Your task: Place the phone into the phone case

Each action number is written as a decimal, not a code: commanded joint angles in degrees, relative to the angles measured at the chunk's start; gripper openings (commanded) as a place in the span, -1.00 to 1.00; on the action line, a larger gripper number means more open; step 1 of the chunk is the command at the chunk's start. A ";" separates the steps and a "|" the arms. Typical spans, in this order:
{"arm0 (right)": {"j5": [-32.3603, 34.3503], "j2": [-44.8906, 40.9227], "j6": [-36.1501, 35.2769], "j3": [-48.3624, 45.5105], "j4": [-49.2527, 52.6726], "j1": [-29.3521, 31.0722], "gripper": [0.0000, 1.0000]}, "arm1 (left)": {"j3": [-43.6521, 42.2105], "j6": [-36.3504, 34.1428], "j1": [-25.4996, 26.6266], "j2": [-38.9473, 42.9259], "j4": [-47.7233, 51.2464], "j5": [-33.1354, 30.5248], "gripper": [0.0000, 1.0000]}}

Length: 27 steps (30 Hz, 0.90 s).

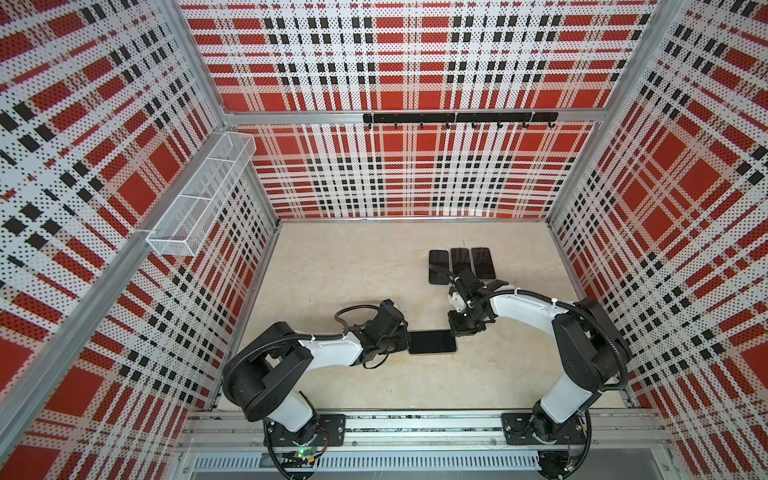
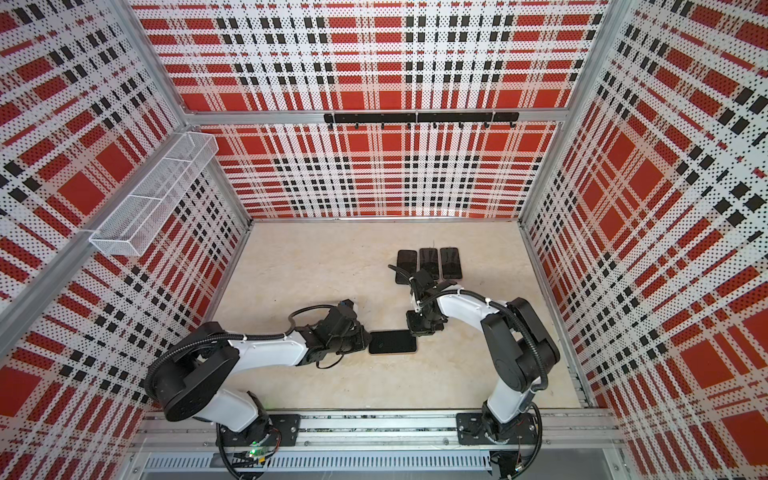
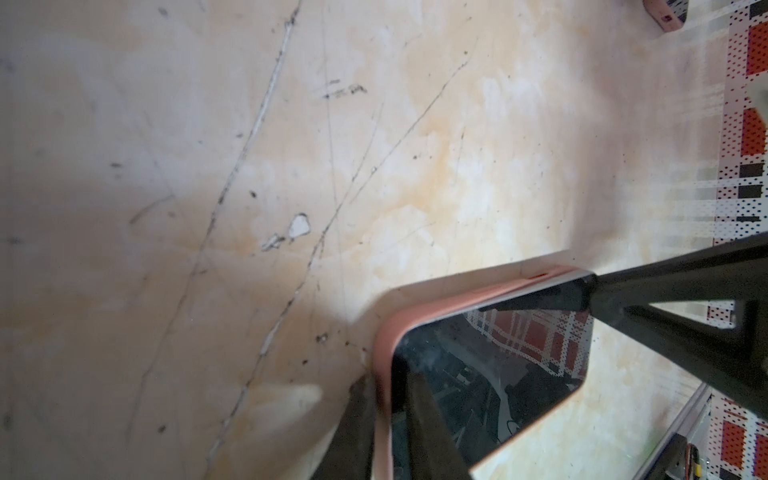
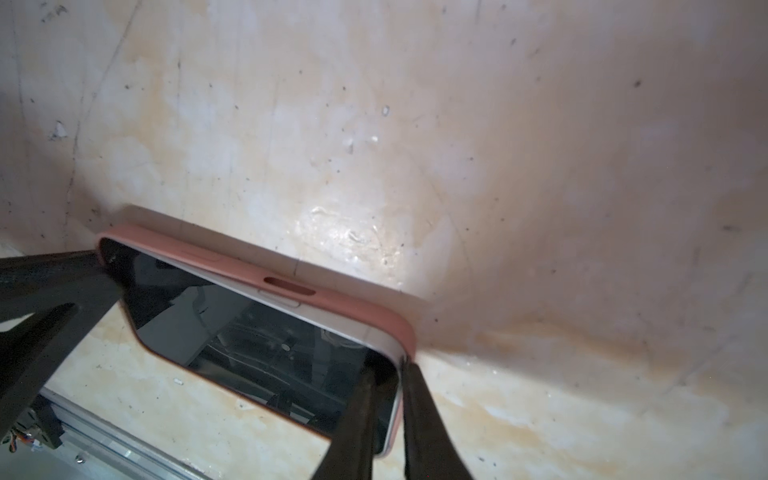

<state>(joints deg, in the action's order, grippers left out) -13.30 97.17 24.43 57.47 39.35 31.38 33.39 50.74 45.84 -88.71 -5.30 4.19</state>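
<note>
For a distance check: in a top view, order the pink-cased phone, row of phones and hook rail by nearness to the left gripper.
1. Pink-cased phone, gripped, centre.
2. Row of phones, behind, right.
3. Hook rail, back wall.

phone (image 1: pixel 432 341) in phone case (image 3: pixel 384 353) on table (image 1: pixel 353 270) centre, row of three phones (image 1: pixel 460 259) behind, slightly right

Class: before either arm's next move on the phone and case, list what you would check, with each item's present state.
1. Left gripper pinching one short end of the phone case: ok.
2. Right gripper pinching the rim at the opposite far corner: ok.
3. Phone seated at the left gripper's end: ok, rim wraps it.
4. Phone seated along its far long side: not ok, white frame shows above the rim.
5. Three spare phones lying clear of it: ok.
6. Case flat on the table: cannot tell.
</note>
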 commanded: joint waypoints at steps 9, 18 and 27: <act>6.19 8.06 -0.49 -2.54 -1.76 1.11 -0.77 | 0.45 -0.38 0.30 -0.60 3.18 -1.55 -0.62; 6.41 15.32 3.06 -4.71 -5.00 5.21 -0.85 | 0.71 -0.56 0.30 -1.08 3.28 -1.43 -0.63; 10.05 10.14 3.01 0.17 0.55 6.70 -0.66 | 1.14 -1.52 -0.05 -0.86 3.97 -1.39 -0.63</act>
<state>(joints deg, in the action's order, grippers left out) -5.04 100.92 27.73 60.73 42.65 36.36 33.93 50.63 45.84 -88.82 -4.45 3.99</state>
